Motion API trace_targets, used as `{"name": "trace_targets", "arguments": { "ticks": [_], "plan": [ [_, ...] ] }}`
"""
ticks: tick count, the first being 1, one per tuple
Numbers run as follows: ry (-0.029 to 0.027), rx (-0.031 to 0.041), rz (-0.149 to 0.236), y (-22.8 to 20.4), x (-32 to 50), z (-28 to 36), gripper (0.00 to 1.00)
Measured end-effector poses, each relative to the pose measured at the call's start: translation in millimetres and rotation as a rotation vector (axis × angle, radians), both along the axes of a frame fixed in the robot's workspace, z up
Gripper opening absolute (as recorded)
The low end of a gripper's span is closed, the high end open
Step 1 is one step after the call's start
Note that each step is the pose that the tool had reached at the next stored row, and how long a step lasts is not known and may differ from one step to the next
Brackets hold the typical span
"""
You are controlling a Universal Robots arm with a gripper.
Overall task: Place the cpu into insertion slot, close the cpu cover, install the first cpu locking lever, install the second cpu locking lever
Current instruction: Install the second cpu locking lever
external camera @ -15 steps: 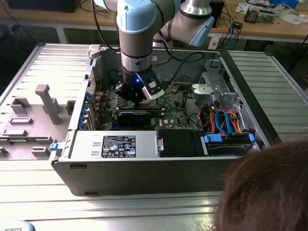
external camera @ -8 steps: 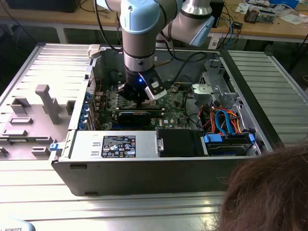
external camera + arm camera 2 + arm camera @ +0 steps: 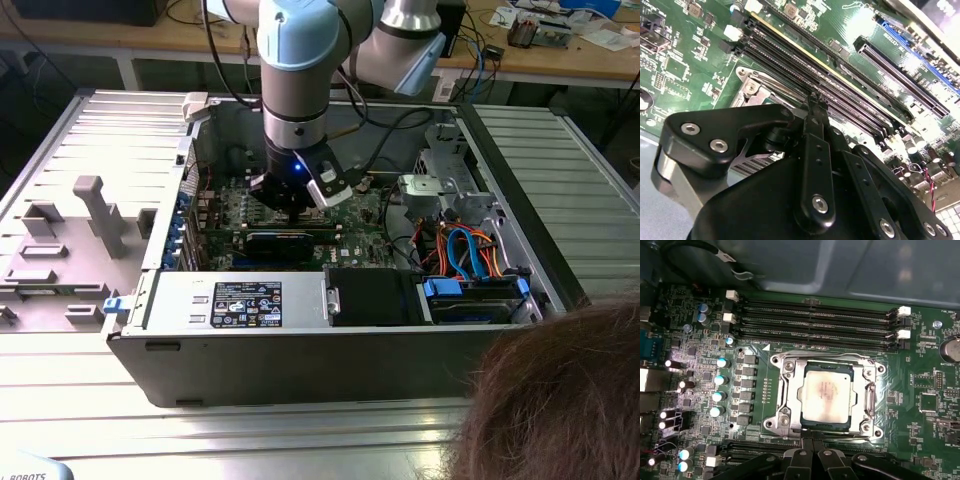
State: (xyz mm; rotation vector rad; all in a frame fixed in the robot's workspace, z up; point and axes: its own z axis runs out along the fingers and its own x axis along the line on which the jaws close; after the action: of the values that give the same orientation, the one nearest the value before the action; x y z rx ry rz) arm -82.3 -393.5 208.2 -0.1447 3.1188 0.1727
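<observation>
Now | gripper [image 3: 812,445] fingers pinched together, empty, at cpu cover [image 3: 867,400] edge | cpu [image 3: 827,392] seated.

In the second wrist view, the gripper [image 3: 812,107] hides most of the cpu cover [image 3: 747,90]. In the exterior view, the arm blocks the insertion slot, and a person's hair [image 3: 560,400] is cut off by the corner.

One cpu [image 3: 829,395], one cpu cover [image 3: 866,399]
</observation>
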Motion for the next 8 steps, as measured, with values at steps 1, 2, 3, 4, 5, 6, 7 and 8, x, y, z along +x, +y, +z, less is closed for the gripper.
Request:
{"name": "trace_targets", "arguments": {
  "ticks": [1, 2, 3, 4, 5, 6, 7, 8],
  "plan": [
    [0.0, -0.0004, 0.0, 0.0, 0.5, 0.0, 0.11],
    [0.0, -0.0011, 0.0, 0.0, 1.3, 0.0, 0.11],
    [0.0, -0.0015, 0.0, 0.0, 1.8, 0.0, 0.11],
    [0.0, -0.002, 0.0, 0.0, 2.2, 0.0, 0.11],
    [0.0, -0.0026, 0.0, 0.0, 2.7, 0.0, 0.11],
    [-0.0001, -0.0033, 0.0, 0.1, 3.4, 0.0, 0.11],
    [0.0, -0.0046, 0.0, 0.0, 4.2, 0.0, 0.11],
    [0.0, -0.0054, 0.0, 0.0, 4.9, 0.0, 0.11]
  ]
}}
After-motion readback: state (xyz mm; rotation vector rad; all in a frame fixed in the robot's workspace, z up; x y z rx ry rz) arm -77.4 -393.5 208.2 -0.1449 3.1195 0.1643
